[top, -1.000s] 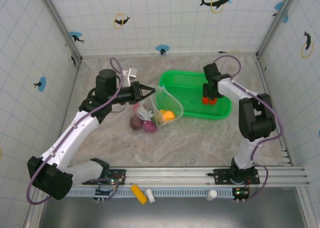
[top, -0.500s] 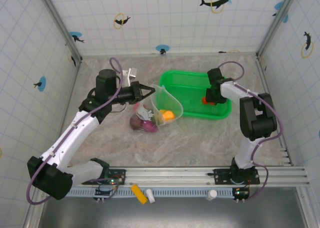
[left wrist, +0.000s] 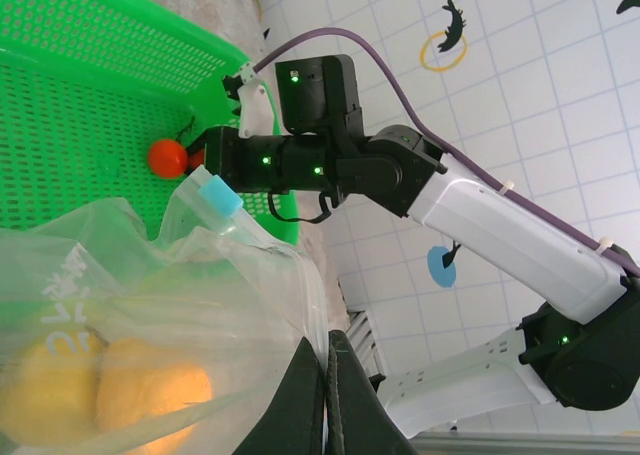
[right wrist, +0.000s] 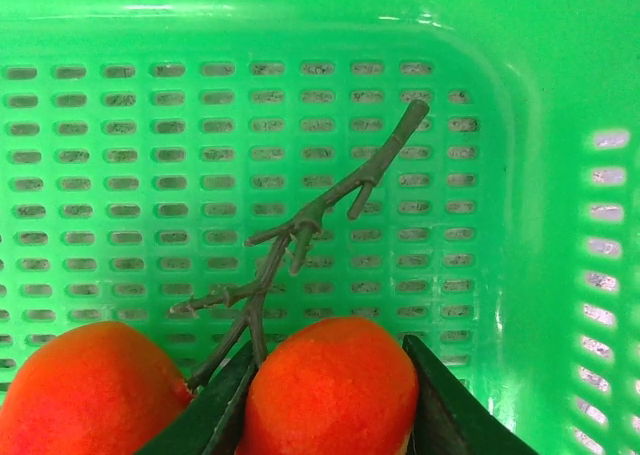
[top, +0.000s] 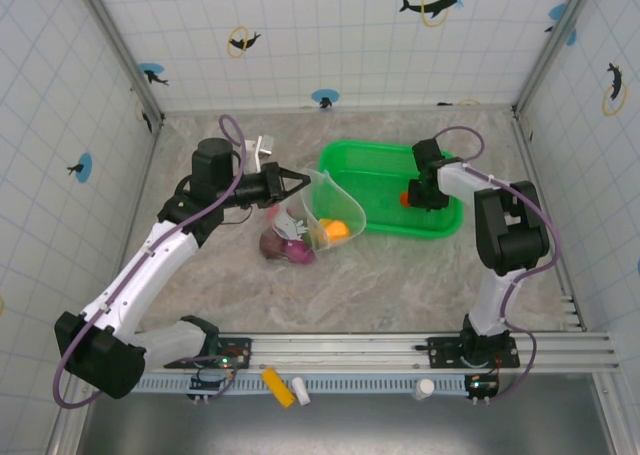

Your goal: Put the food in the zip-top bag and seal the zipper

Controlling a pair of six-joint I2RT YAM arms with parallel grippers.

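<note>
My left gripper (top: pixel 305 182) (left wrist: pixel 335 340) is shut on the rim of the clear zip-top bag (top: pixel 335 210) (left wrist: pixel 150 305) and holds its mouth open toward the basket. Yellow and orange food (top: pixel 335 230) (left wrist: pixel 150 390) lies inside the bag. The zipper's bluish end (left wrist: pixel 218 193) sticks up at the mouth. Maroon and purple food (top: pixel 285 248) lies deeper inside the bag. My right gripper (top: pixel 415 197) (right wrist: pixel 330 347) is down in the green basket (top: pixel 380 165), shut on a red tomato (right wrist: pixel 330 400) joined by a green vine (right wrist: pixel 300 225) to a second tomato (right wrist: pixel 80 395).
The basket's perforated floor (right wrist: pixel 150 125) and right wall (right wrist: pixel 560 225) stand close around my right fingers. A small white object (top: pixel 265 147) lies behind the left arm. Yellow and white items (top: pixel 283 387) sit on the rail at the near edge.
My right gripper sank lower in the basket, and its jaws closed onto the red tomato. The left arm and the bag have stayed still.
</note>
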